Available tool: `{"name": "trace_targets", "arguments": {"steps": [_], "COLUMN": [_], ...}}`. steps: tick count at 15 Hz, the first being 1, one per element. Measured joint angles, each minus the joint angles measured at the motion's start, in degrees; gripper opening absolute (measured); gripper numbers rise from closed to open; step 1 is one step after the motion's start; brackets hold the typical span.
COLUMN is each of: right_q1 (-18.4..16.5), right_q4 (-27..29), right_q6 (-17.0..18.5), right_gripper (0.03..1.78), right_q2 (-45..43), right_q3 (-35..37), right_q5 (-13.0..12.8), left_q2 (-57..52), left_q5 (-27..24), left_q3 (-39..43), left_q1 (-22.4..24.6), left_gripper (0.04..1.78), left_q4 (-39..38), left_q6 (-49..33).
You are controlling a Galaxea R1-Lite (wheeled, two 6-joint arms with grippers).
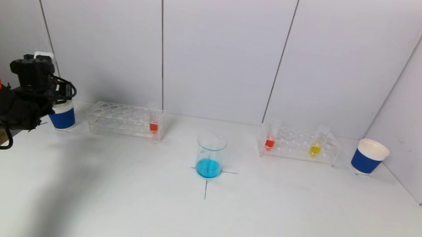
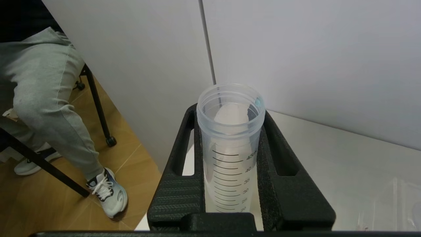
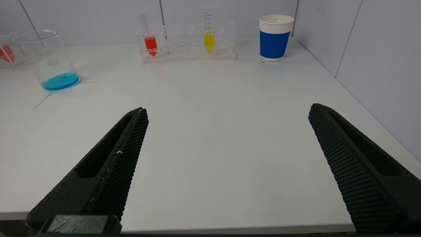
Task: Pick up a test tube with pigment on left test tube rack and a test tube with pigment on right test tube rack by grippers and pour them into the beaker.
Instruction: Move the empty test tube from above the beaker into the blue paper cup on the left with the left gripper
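Observation:
My left gripper is shut on a clear graduated test tube that looks empty, with a small blue drop at its rim. In the head view this gripper hangs at the table's far left, just over the left blue paper cup. The left rack holds one red tube. The right rack holds a red tube and a yellow tube. The beaker at the centre holds blue liquid. My right gripper is open and empty over the table's near edge, out of the head view.
A second blue paper cup stands at the far right by the wall. White panels close off the back and right. Past the table's left edge a seated person's legs and a chair frame show.

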Motion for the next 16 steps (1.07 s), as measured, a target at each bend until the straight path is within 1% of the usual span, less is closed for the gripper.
{"name": "trace_targets", "arguments": {"steps": [13,15,16], "right_q1": [0.0,0.0,0.0], "right_q4": [0.0,0.0,-0.02], "right_q6": [0.0,0.0,0.0], "right_gripper": [1.77,1.77,1.77], "right_q2": [0.0,0.0,0.0], "right_q3": [0.0,0.0,0.0], "right_q5": [0.0,0.0,-0.02], "left_q2": [-0.02,-0.04,-0.06], "left_q5": [0.29,0.29,0.29], "left_q3": [0.69,0.9,0.94], "left_q1": [-0.17,-0.21,-0.23], "left_gripper": [0.47,0.54,0.61], "left_q4": [0.0,-0.02,-0.02], "left_q6": [0.15,0.12,0.09]}}
